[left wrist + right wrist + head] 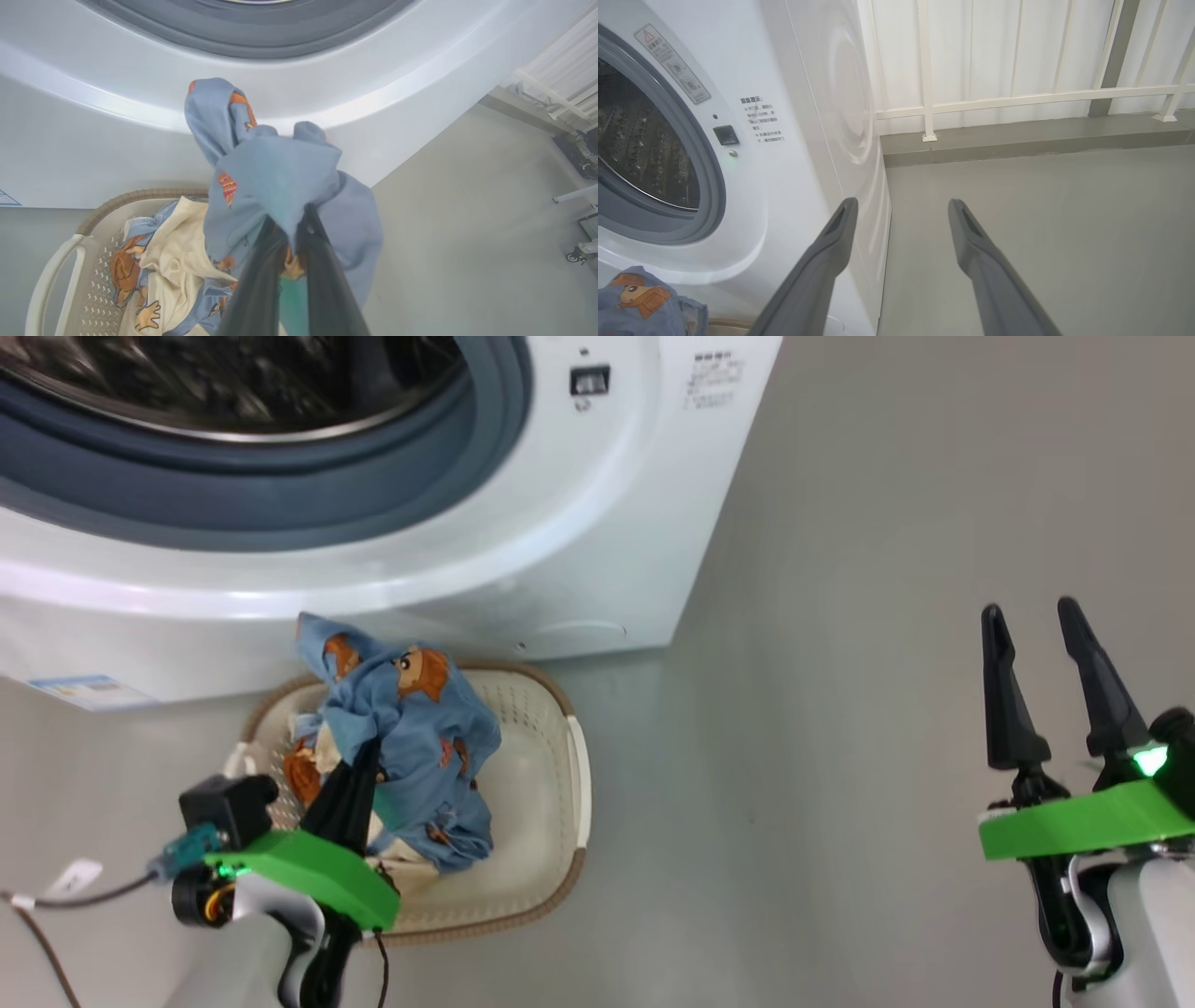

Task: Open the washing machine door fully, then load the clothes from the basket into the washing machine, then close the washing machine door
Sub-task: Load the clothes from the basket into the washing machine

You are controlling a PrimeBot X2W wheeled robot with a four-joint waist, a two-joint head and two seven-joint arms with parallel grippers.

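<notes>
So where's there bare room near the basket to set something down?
Widest bare patch: the grey floor between the basket, the side of the washing machine and the open right gripper. The basket's right edge is also bare. Crowded: its left and middle, where the left gripper pinches the clothes, close under the washing machine front.

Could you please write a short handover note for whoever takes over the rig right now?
Left gripper: jaws shut on the blue bear-print clothes, held up above the basket.
Right gripper: jaws open, empty, over the floor beside the washing machine.
Cream cloth lies in the basket.
Done: drum mouth uncovered.
Left: load both cloths into the drum, close the door.
</notes>
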